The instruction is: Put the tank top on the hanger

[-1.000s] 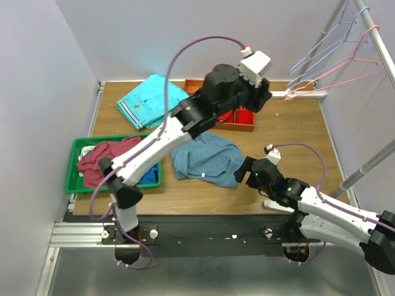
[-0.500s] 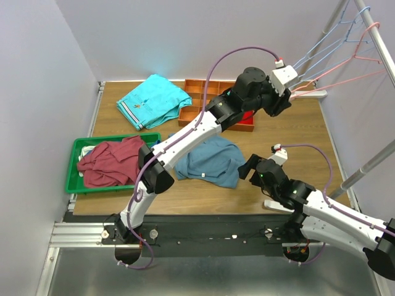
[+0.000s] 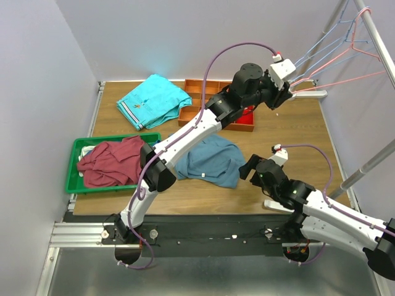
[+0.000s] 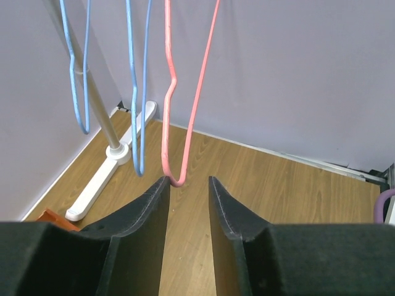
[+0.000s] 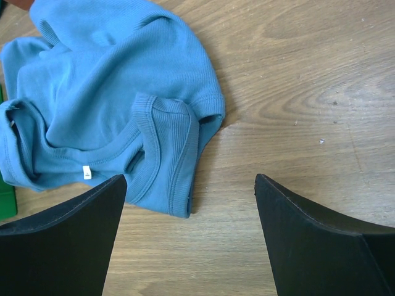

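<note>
The steel-blue tank top [image 3: 207, 161] lies crumpled on the wooden table, and the right wrist view shows its neckline and label [image 5: 111, 117]. The pink wire hanger [image 3: 345, 80] hangs from the rack at the far right. My left gripper [image 3: 284, 95] is raised at the hanger's lower corner. In the left wrist view that pink bend [image 4: 164, 135] sits just beyond the fingertips, and the left gripper [image 4: 188, 179] is narrowly open with nothing between its jaws. My right gripper [image 3: 247, 168] hovers wide open at the tank top's right edge, over bare wood [image 5: 191, 179].
Light blue hangers [image 3: 327, 43] hang beside the pink one [image 4: 137, 92]. The rack's white foot [image 3: 308, 94] rests at the table's far right. An orange tray [image 3: 237, 120], a turquoise shirt [image 3: 151, 102] and a green bin [image 3: 74, 179] holding a maroon shirt [image 3: 111, 161] are also here.
My left arm has swung right from above the orange tray to the pink hanger, and its jaws have narrowed. The right arm has barely moved.
</note>
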{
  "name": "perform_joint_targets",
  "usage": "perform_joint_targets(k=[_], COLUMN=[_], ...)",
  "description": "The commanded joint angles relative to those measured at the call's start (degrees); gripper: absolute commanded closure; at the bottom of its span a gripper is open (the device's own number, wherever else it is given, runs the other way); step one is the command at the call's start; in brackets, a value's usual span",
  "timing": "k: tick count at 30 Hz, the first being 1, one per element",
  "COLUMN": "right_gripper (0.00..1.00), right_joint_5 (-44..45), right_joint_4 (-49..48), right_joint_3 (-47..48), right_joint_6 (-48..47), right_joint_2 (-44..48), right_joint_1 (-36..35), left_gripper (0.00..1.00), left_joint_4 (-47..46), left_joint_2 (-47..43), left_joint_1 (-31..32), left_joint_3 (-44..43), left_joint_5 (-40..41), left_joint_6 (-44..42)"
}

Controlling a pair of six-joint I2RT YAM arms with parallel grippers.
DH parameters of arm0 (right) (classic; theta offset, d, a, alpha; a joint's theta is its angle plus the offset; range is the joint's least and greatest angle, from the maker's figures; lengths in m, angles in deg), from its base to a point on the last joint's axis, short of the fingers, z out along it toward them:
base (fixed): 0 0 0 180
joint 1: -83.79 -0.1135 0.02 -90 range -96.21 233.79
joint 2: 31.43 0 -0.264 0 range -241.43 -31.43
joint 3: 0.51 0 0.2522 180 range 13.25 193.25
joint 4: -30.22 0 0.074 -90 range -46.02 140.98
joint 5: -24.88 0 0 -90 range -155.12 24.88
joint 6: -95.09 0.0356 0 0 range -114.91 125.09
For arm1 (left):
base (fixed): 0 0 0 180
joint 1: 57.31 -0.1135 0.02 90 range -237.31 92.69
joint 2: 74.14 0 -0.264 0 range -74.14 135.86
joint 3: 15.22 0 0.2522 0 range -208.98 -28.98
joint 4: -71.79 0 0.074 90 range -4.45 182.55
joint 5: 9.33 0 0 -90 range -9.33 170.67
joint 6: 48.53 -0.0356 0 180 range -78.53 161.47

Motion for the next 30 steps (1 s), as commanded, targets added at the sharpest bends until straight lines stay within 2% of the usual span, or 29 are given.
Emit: perform_joint_targets(k=[1, 9, 24, 30], right_gripper=[0.08, 0.07, 0.07, 0.07], right_joint_5=[3.0, 2.9, 3.0, 3.0], right_joint_4=[1.6, 0.9, 1.0, 1.1], right_joint_3=[0.3, 0.1, 0.1, 0.1], right_joint_6=[-0.1, 0.0, 0.1, 0.2], right_joint_2=[0.0, -0.6, -1.0, -1.1], right_joint_1=[-0.4, -0.4, -0.4, -0.3], left_gripper=[0.61, 0.61, 0.61, 0.56], left_joint_4=[-3.2, -3.4, -2.5, -2.4], left_joint_2=[2.0, -0.9, -3.7, -4.1], left_joint_1=[0.5, 0.5, 0.5, 0.4], left_joint_3=[-1.6, 5.1, 8.1, 7.8], left_joint_5=[-0.4, 0.6, 1.3, 3.0], left_joint_6=[-0.4, -0.8, -3.2, -4.2])
